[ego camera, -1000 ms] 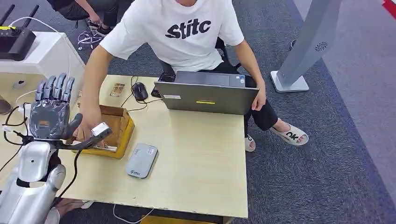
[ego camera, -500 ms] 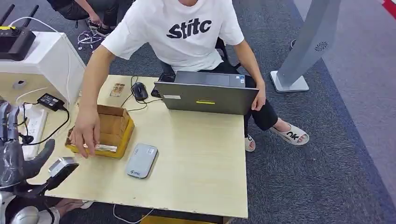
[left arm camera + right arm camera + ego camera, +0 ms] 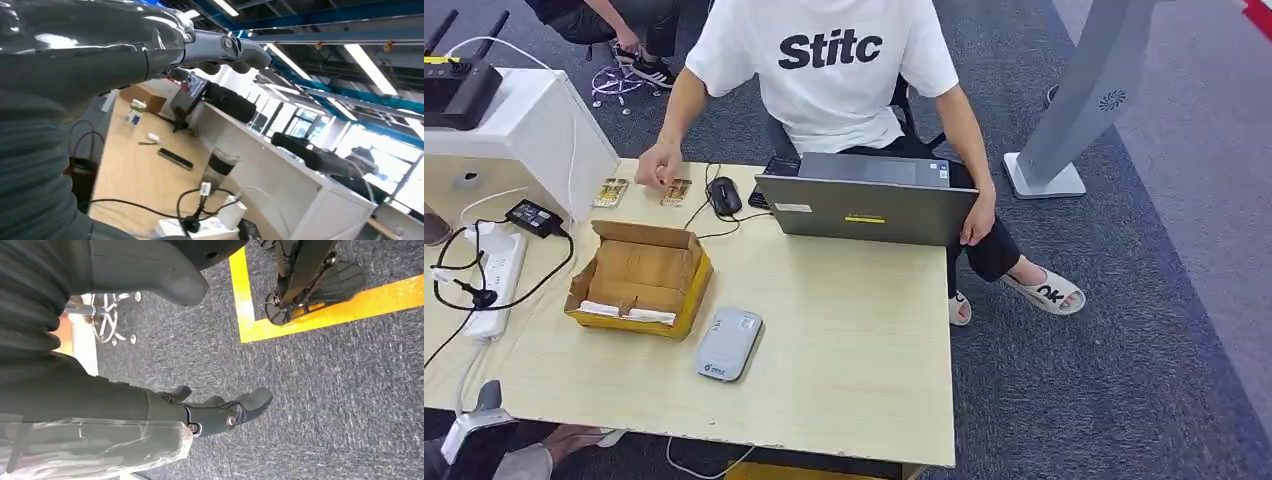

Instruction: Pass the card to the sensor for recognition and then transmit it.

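Note:
Two small gold-brown cards (image 3: 611,191) (image 3: 675,190) lie at the table's far edge. A person's hand (image 3: 659,165) hovers between them. The grey flat sensor (image 3: 727,343) lies near the middle front of the table, beside an open cardboard box (image 3: 639,275). My left hand (image 3: 125,50) is low at the table's left side, with its fingers (image 3: 235,47) stretched out and nothing in them. My right hand (image 3: 150,405) hangs over the carpet, fingers (image 3: 240,410) loosely apart, holding nothing.
A person in a white shirt (image 3: 824,70) sits behind a laptop (image 3: 869,205), with a mouse (image 3: 723,195) beside it. A power strip (image 3: 496,275) with cables lies at the left of the table (image 3: 854,350). A white cabinet (image 3: 514,120) stands far left, a grey stand (image 3: 1074,110) at the right.
My left hand has dropped from above the power strip to below the table's left front corner. The person's hand has left the box and moved to the cards at the far edge.

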Robot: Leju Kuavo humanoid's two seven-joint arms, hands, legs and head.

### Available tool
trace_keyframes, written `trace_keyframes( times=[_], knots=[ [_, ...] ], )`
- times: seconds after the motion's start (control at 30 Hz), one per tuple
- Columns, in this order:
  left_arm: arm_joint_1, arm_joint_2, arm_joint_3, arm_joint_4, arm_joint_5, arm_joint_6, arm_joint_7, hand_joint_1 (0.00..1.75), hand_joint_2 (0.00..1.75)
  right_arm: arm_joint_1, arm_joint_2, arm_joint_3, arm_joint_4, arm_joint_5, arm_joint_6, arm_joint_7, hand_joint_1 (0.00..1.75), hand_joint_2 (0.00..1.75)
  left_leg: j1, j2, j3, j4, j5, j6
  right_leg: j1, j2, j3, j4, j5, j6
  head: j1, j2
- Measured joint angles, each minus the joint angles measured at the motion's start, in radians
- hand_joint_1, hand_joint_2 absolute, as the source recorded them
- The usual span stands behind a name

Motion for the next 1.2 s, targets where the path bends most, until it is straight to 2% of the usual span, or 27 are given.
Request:
trace_keyframes(
  times=[0.1,0.2,0.3,0.43,0.57,0.77,0.97,1.2],
  knots=[
    [-0.001,-0.044,0.042,0.011,-0.027,-0.017,-0.019,0.0,1.75,-0.001,0.0,-0.001,0.0,0.014,-0.002,-0.002,0.0,1.75,0.0,-0.001,0.0,0.0,0.0,0.0,0.0,0.0,0.0,0.0,0.0,0.0,0.0,0.0],
    [-0.005,-0.062,0.062,0.015,-0.034,-0.03,-0.033,0.0,1.75,-0.001,0.0,-0.001,0.0,0.023,-0.001,-0.012,0.0,1.75,0.0,-0.001,0.0,0.0,0.0,0.0,0.0,0.0,0.0,0.0,0.0,0.0,0.0,0.0],
    [-0.012,-0.064,0.067,0.013,-0.042,-0.048,-0.034,0.0,1.75,-0.001,0.0,-0.001,0.0,0.035,0.002,-0.015,0.0,1.75,0.0,-0.001,0.0,0.0,0.0,0.0,0.0,-0.001,0.0,0.0,0.0,0.0,-0.001,0.0],
    [-0.02,-0.04,0.067,-0.008,-0.062,-0.078,0.008,0.0,1.75,-0.001,0.0,-0.001,0.0,0.049,0.014,-0.006,0.0,1.75,0.0,-0.001,0.0,0.0,0.0,0.0,0.0,-0.001,0.0,0.0,0.0,0.0,0.0,0.0],
    [-0.034,0.044,0.066,-0.023,-0.069,-0.137,0.082,0.0,1.75,-0.001,0.0,-0.001,0.0,0.066,0.025,0.009,0.0,1.75,0.001,-0.001,0.0,0.0,0.0,0.0,0.001,-0.001,0.0,0.0,0.0,0.0,0.0,0.0],
    [-0.07,0.185,0.04,-0.023,-0.092,-0.202,0.129,0.0,1.75,-0.001,0.0,-0.001,0.0,0.077,0.033,0.01,0.0,1.75,0.001,-0.001,0.001,0.0,0.0,0.0,0.001,-0.001,-0.001,0.0,0.0,0.0,-0.001,0.0],
    [-0.116,0.319,-0.045,-0.008,-0.12,-0.284,0.179,0.0,1.75,-0.003,0.0,-0.001,-0.001,0.094,0.049,0.018,0.0,1.75,0.001,0.0,0.001,0.0,0.001,0.0,0.001,0.0,0.0,0.0,0.0,0.0,0.0,0.0],
    [-0.181,0.421,-0.167,0.053,-0.146,-0.314,0.207,0.0,1.75,-0.008,0.0,0.012,-0.002,0.133,0.049,0.042,0.0,1.75,0.001,-0.001,0.001,0.0,0.001,0.0,0.001,0.0,0.0,0.0,0.0,0.0,0.0,0.0]
  ],
)
